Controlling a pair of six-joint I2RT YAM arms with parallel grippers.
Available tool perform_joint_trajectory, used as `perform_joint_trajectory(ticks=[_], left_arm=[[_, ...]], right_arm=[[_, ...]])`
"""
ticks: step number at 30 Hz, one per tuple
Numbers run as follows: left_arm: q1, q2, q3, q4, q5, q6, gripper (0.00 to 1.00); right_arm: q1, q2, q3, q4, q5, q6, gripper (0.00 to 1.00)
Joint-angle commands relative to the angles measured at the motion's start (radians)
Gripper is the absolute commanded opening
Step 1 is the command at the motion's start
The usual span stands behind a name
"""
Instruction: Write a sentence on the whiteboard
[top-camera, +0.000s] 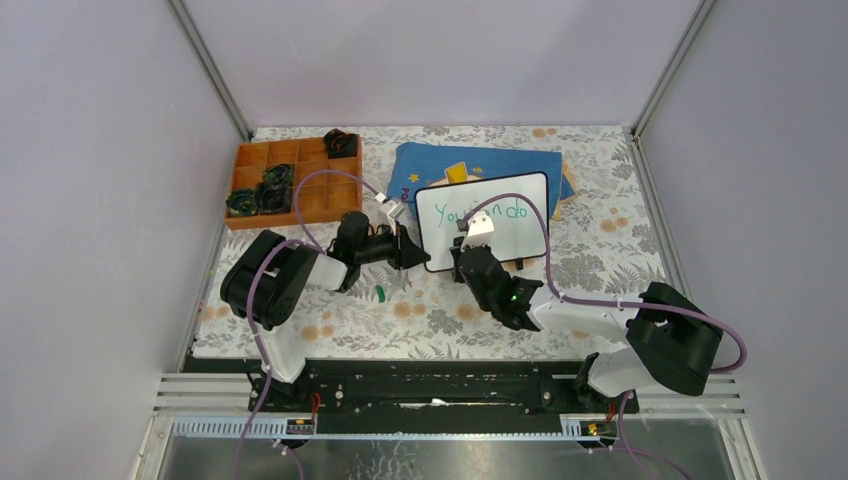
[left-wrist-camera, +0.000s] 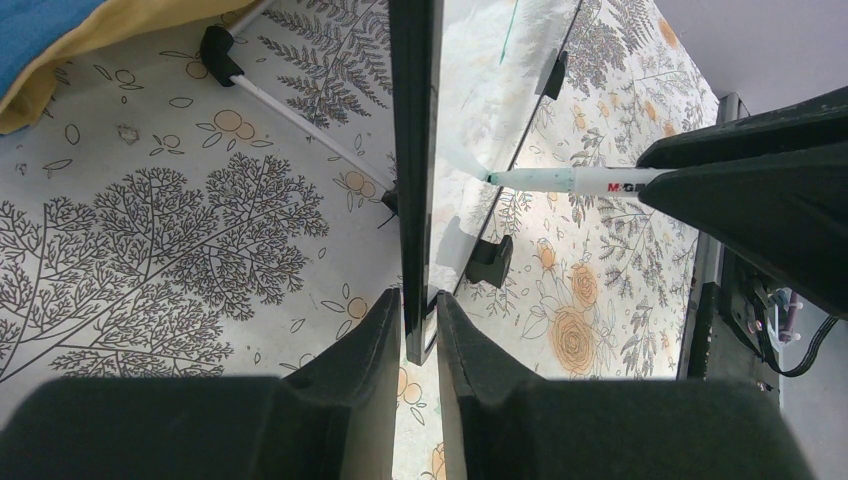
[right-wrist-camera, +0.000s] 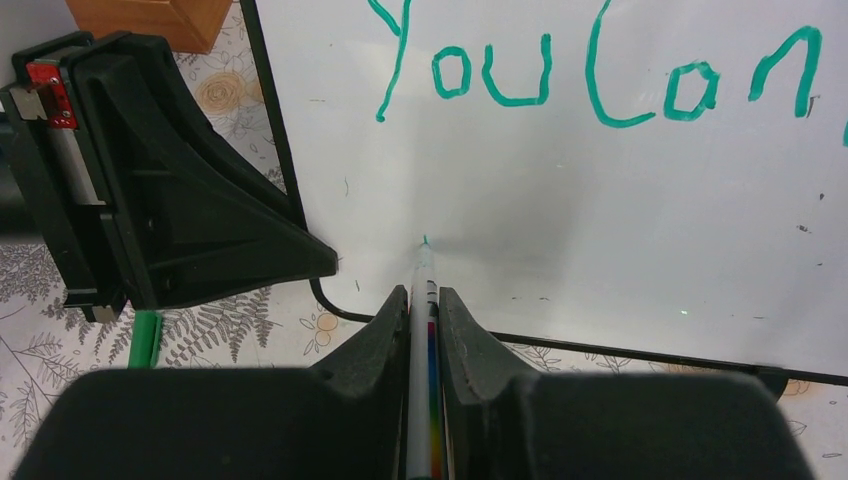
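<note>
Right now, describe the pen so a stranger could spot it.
Find the whiteboard mid-table. At its face the right gripper pinches the pen, tip touching. Its green tip and printed barrel separate it from the white rod behind.

Table (top-camera: 600, 270) with a leaf-and-flower print cover, enclosed by plain pale lilac surfaces: back wall (top-camera: 440, 60), left wall (top-camera: 90, 200), right wall (top-camera: 760, 150). Metal posts (top-camera: 210, 70) rise at both far corners. A black rail (top-camera: 440, 385) runs along the near edge. Lighting is even.

Light: bright, soft and even.
Shadows: faint grey smudge beside the marker (right-wrist-camera: 424, 275) tip on the whiteboard (right-wrist-camera: 620, 200).
Shine: whiteboard mirrors the marker in the left wrist view.
Blur: left gripper (left-wrist-camera: 420, 310) and right gripper (right-wrist-camera: 425, 305) look fuzzy up close.
</note>
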Motion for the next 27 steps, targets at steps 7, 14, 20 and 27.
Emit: perform_joint_trajectory(ticks=[7, 14, 20, 27], left_arm=[[0.005, -0.012, 0.014, -0.037, -0.054, 0.043, 0.24], [0.005, -0.011, 0.014, -0.038, -0.054, 0.043, 0.24], [0.005, -0.013, 0.014, -0.038, -0.055, 0.043, 0.24], [0.005, -0.014, 0.014, -0.038, -0.055, 0.043, 0.24]], right_arm=[[0.009, -0.003, -0.013, -0.011, -0.012, 0.034, 0.0], [0.009, -0.009, -0.017, -0.036, -0.002, 0.04, 0.0], [0.007, -0.019, -0.023, -0.059, 0.04, 0.042, 0.0], [0.004, -0.056, -0.028, -0.077, 0.101, 0.024, 0.0]])
